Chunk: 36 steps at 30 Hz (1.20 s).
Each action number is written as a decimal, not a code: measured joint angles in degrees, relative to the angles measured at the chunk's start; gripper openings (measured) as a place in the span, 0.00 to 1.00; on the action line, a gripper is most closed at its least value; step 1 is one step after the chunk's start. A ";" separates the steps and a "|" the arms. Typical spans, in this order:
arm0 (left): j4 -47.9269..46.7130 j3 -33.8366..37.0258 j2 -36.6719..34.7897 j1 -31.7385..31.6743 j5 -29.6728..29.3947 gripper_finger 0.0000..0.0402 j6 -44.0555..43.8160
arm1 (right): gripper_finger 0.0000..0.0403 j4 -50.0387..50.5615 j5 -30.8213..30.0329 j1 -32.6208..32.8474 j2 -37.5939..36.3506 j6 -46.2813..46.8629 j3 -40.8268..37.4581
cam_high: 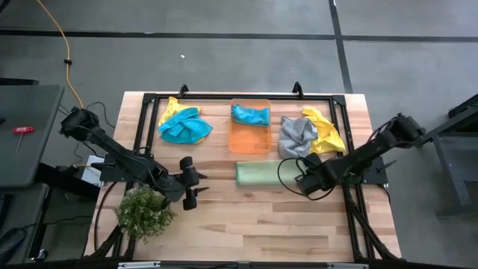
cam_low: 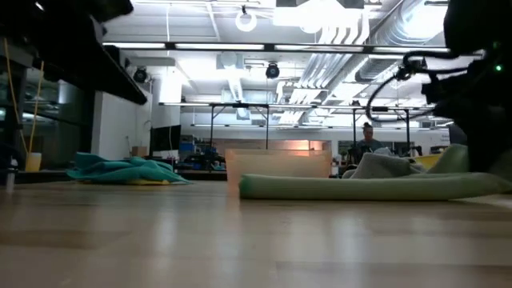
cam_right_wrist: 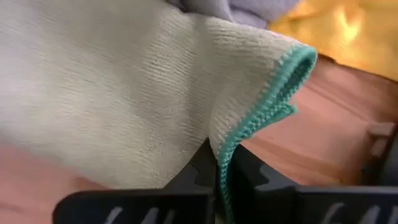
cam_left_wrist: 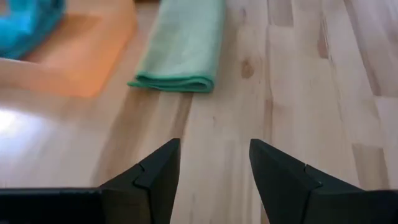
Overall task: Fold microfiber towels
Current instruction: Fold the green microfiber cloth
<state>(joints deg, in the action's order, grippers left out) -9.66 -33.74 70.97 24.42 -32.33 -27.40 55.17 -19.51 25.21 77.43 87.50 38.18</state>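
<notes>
Here the right pincer [cam_right_wrist: 219,177] is closed on the stitched edge of the light green towel [cam_high: 258,173], pinching the cloth between its fingers at the towel's right end. That towel lies folded into a long strip on the table [cam_high: 254,224], just in front of the orange bin [cam_high: 250,138], which holds a teal towel [cam_high: 250,115]. A grey towel [cam_high: 297,136] and a yellow towel [cam_high: 325,131] sit bunched beside the bin, and a teal-and-yellow heap [cam_high: 183,125] lies on its other side. The left pincer [cam_high: 188,181] hovers open over bare wood near the plant [cam_high: 143,212].
</notes>
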 joint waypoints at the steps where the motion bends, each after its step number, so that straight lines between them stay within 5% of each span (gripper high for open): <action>1: 1.62 0.00 1.39 -0.59 0.90 0.46 0.36 | 0.01 -1.07 -0.51 0.00 -0.87 -0.32 0.02; 10: 16.37 -0.41 18.15 -9.36 -0.61 0.42 8.49 | 0.00 -11.32 -3.96 0.01 -5.39 -5.66 0.16; 19: 18.07 -5.84 30.77 -16.17 1.20 0.04 11.53 | 0.00 -22.35 -6.92 -0.09 -5.44 -12.55 0.25; 26: 21.43 -11.48 38.53 -17.31 2.98 0.01 12.64 | 0.00 -30.77 -10.29 -0.09 -4.96 -16.12 0.32; 36: 18.12 -12.66 38.44 -17.12 4.25 0.00 12.51 | 0.00 -42.64 -15.58 -0.32 -4.90 -20.94 0.32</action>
<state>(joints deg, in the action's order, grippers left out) 8.46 -46.40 109.40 7.30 -28.08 -14.89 12.53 -35.08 24.89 72.53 66.56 38.50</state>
